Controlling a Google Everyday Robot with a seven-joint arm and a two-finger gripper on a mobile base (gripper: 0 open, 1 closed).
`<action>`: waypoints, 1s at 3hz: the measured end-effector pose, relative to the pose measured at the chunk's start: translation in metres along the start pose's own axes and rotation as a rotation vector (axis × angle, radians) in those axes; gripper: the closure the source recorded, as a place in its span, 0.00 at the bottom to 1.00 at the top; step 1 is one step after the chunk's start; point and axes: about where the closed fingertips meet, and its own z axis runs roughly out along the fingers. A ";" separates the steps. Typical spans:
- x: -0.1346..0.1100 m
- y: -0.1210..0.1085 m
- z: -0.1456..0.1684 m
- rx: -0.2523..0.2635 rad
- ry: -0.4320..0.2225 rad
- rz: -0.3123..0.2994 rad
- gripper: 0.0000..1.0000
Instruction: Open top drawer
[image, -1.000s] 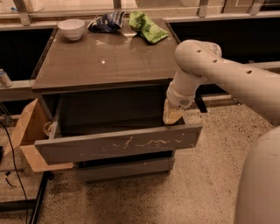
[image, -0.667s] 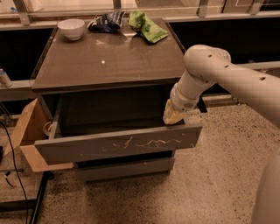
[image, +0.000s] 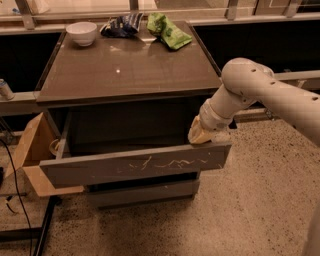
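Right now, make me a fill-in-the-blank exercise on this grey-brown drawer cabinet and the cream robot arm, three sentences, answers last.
The wide grey-brown top drawer with white scratches stands ____, not shut. The gripper is at the drawer front's ____ end in the picture. The round bowl on the brown cabinet top is ____ in colour.
Missing words: open, right, white.

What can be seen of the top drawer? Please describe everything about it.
The top drawer stands pulled out from under the table top. Its front is a wide grey-brown panel without a handle, smooth like laminate, with white scratch marks across its middle. The inside is dark, and what it holds cannot be made out. The gripper sits at the right end of the front's upper edge, just behind it, and appears to touch it.
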 end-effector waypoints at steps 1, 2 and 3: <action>0.000 0.002 0.001 -0.021 -0.009 -0.001 1.00; -0.001 0.005 0.003 -0.051 -0.009 0.000 1.00; -0.003 0.013 0.008 -0.112 -0.009 0.001 1.00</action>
